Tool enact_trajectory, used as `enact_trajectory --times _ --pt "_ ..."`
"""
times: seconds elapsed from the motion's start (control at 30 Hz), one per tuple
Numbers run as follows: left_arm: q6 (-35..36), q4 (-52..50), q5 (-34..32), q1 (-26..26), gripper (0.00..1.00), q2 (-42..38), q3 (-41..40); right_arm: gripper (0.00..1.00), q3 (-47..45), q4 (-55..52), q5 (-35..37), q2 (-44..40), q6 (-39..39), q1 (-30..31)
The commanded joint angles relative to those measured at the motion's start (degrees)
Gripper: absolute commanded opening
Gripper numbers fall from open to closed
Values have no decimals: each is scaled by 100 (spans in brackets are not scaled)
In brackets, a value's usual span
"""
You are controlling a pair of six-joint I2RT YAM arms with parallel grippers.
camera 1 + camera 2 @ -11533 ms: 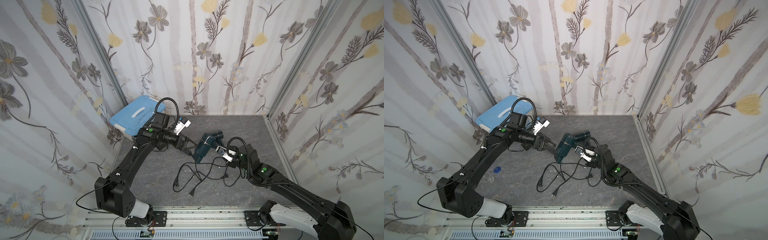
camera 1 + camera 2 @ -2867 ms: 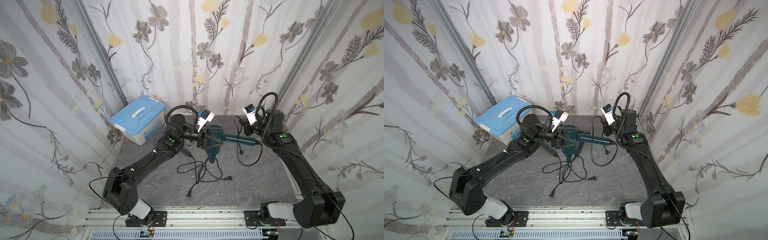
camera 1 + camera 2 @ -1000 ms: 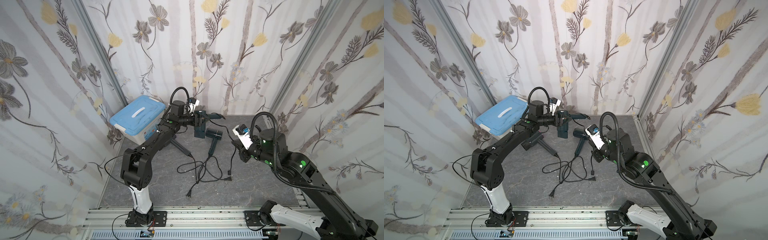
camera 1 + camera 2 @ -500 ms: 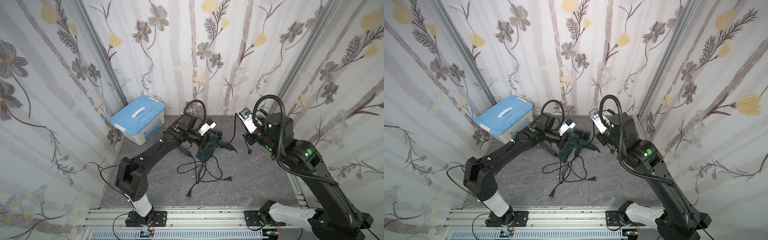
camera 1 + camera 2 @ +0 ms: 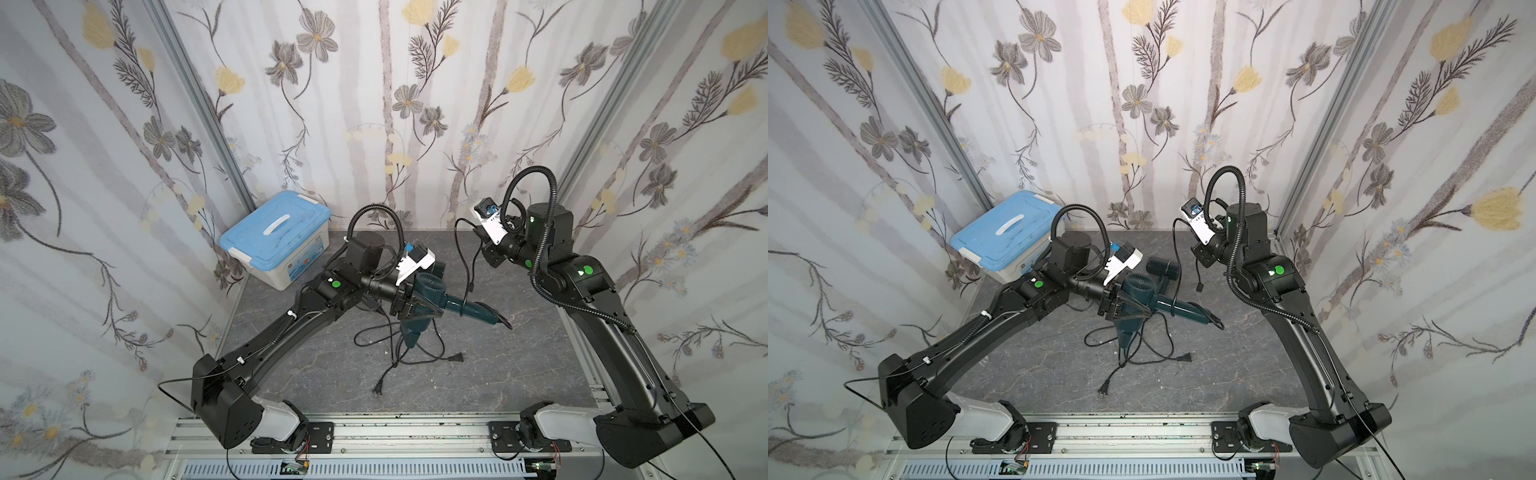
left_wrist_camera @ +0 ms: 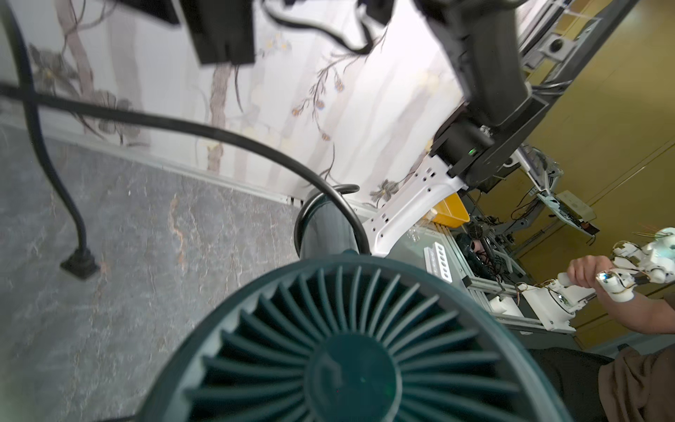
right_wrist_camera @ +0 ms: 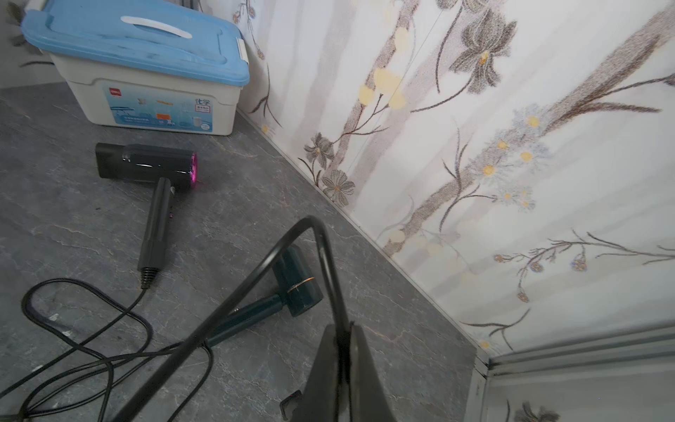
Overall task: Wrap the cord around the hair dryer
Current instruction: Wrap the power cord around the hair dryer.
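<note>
Both top views are bright and evenly lit, with soft faint shadows on the tabletop (image 5: 519, 374) and wide-angle bending at the edges. Left wrist view is reasonably sharp, the close hair dryer (image 6: 350, 347) clear; right wrist view is sharp, only the near right gripper (image 7: 342, 329) defocused.

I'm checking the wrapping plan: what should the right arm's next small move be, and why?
Probably carry the right gripper around the handle of the hair dryer for another turn, keeping the cord taut. The left gripper grips the hair dryer's body with the handle sticking out toward the right arm. The right gripper pinches the cord above it. About one turn is on, and the rest of the cord hangs from the right gripper.
</note>
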Motion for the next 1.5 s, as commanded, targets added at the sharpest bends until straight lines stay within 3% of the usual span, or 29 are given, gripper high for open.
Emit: enact_trajectory --times 0.0,0.5,0.73,0.87,1.03,1.27,1.47 --pt "-1070 1831 338 209 0 -137 -133 0 -222 697 -1554 101 284 -324" --pt "-3844 5701 -66 1022 0 419 -126 0 -1576 1666 -3518 243 1420 -894" --pt "-5184 7275 -662 1453 0 973 -191 0 -2604 2453 -3889 -177 2035 -955" --pt "-5071 6993 -1143 1612 0 1086 -228 0 -3122 2583 -3925 -505 2173 -897" --pt "-4261 5657 -1716 1717 0 1067 -135 0 -3396 2015 -3522 -982 1868 -610" --pt "-2426 2888 -2570 1727 0 955 271 0 -3083 901 -2628 -1659 1562 -93" --pt "-1603 1500 -2935 1709 0 1119 483 0 -2441 183 -1940 -2051 1392 246"
